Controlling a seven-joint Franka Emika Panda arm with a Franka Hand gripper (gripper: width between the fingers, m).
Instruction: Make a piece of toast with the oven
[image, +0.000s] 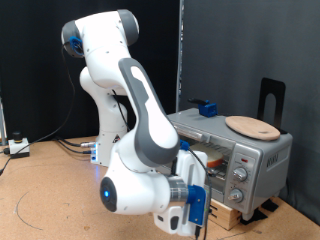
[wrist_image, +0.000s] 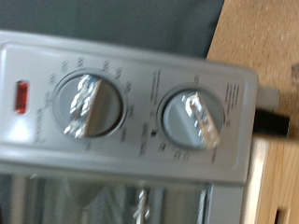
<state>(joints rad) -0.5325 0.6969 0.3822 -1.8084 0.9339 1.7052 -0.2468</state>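
Silver-grey, the oven (image: 232, 152) sits on a wooden block on the tabletop (image: 50, 200) with a round wooden board (image: 252, 127) on its roof. In front of its knob panel hovers the gripper (image: 197, 205); its opening cannot be told. Squaring up on one knob (wrist_image: 86, 105) before turning seems wise. No toast is visible.

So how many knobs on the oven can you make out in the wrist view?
2 knobs, both with shiny metallic grips, side by side on the oven panel: one knob beside the red indicator light, the other knob beside it. More may lie outside this frame.
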